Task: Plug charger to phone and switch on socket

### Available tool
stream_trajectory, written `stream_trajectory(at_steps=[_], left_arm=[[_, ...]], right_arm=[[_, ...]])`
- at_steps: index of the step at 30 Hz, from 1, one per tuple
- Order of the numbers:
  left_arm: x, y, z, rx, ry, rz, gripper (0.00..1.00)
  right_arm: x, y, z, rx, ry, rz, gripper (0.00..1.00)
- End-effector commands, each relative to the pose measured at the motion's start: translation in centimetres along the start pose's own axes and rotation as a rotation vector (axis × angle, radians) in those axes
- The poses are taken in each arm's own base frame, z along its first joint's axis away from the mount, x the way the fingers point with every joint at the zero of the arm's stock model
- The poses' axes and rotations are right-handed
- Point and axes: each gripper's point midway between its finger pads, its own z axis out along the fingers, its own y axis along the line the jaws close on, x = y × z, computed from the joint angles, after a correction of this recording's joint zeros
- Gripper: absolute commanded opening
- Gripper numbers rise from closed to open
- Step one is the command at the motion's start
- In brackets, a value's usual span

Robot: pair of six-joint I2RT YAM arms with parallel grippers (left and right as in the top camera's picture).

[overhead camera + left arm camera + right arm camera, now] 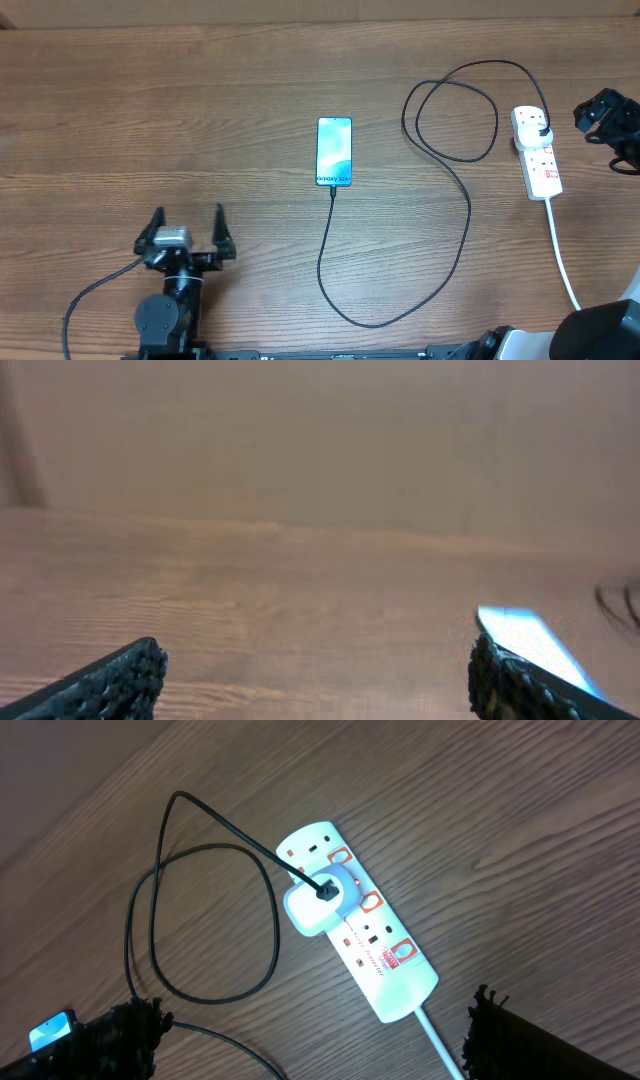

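The phone [334, 151] screen shows small text that seems to read "Galaxy S24+".

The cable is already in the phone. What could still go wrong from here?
The right gripper is near the socket, whose three red switches sit close together, so it might press the wrong one. Pushing could slide the socket and tug the charger, whose loop lies beside it, out of the phone.

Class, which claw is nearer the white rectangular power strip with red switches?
Right. The right claw hangs close beside the white power strip; the left claw sits far off toward the opposite side.
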Motion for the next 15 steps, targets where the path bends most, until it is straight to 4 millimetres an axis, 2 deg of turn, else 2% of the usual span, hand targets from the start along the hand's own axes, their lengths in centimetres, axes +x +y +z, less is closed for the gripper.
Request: stream_trajectory(at_steps=[1, 7, 15], left_arm=[[1.1, -1.7, -0.2, 0.113, 0.036, 0.146, 1.0], [1.2, -0.7, -0.1, 0.061, 0.04, 0.144, 1.0], [1.2, -0.5, -0.1, 0.051, 0.043, 0.144, 1.0]], right_arm=[[-0.7, 0.4, -0.7, -0.006, -0.027, -0.003, 1.0], [-0.7, 0.4, -0.7, -0.006, -0.027, -0.004, 1.0], [-0.7, 0.4, -0.7, -0.006, -0.027, -0.003, 1.0]])
